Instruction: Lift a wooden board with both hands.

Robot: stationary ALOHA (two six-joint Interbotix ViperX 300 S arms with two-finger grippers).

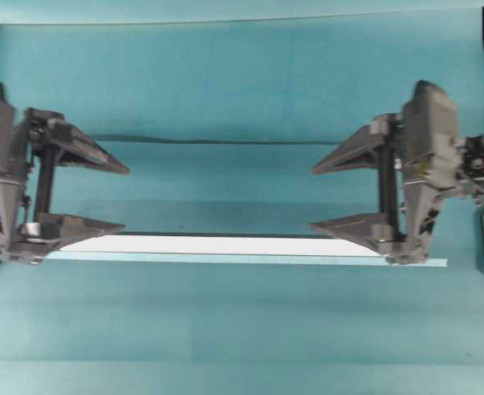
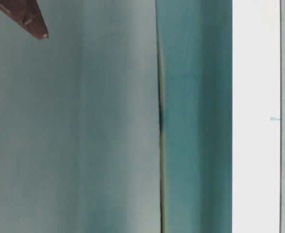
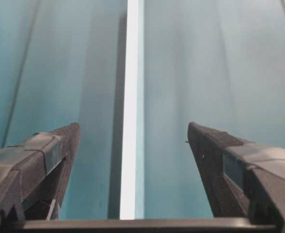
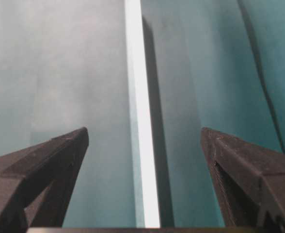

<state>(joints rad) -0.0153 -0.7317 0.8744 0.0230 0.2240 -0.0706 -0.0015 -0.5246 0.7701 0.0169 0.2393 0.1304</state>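
The white board lies flat on the teal table, running from one gripper across to the other, with a thin pale strip along its near edge. In both wrist views the board runs straight ahead between the fingers without touching them. The left gripper has its jaws spread wide, empty, the lower finger over the board's left end. The right gripper is likewise spread and empty, its lower finger over the board's right end.

No readable text, labels, brands, numbers or signs in any view.
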